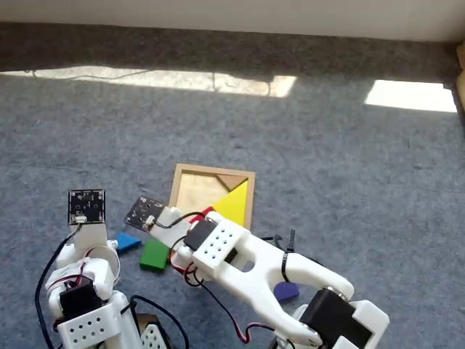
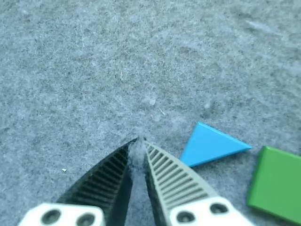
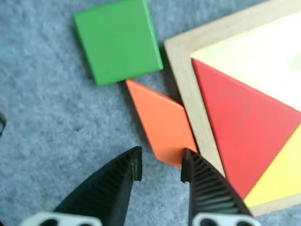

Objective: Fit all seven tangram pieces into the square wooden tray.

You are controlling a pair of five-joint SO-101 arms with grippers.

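1. In the high view, we see one dark board (image 1: 87, 206) on the left arm's wrist and a second dark board (image 1: 144, 213) on the right arm's wrist. Any print on them is too small for us to read.
2. The tray (image 1: 178, 190) lies flat on the grey fuzzy carpet (image 1: 327, 160), near the middle.
3. Inside the tray, we see a yellow triangle (image 1: 234, 205), a red triangle (image 3: 244, 122) and a brown piece (image 1: 234, 179). The red triangle sits against the inside of the rim and meets the yellow one along one edge. The brown piece fills a far corner. Pale bare wood shows in the rest of the tray.
4. The orange piece (image 3: 162, 122) lies outside the tray, with one long edge right beside the rim. We cannot tell if it touches the rim.
5. The right fingers (image 3: 137, 164) are spread apart. One corner of the orange piece sits in the gap between them.
6. The green square (image 3: 117, 40) lies just beside the far corner of the orange piece.
7. The left fingers (image 2: 137, 142) are pressed together, tip to tip, with nothing between them. They are low over the grey carpet.
8. The blue triangle (image 2: 209, 145) lies near the left fingers. A thin strip of carpet lies between it and the green square.
9. The purple piece (image 1: 286, 292) peeks out from under the right arm (image 1: 247, 262), well apart from the tray.
10. Past the tray's far edge, the carpet runs wide to two bright patches (image 1: 407, 94) of light.
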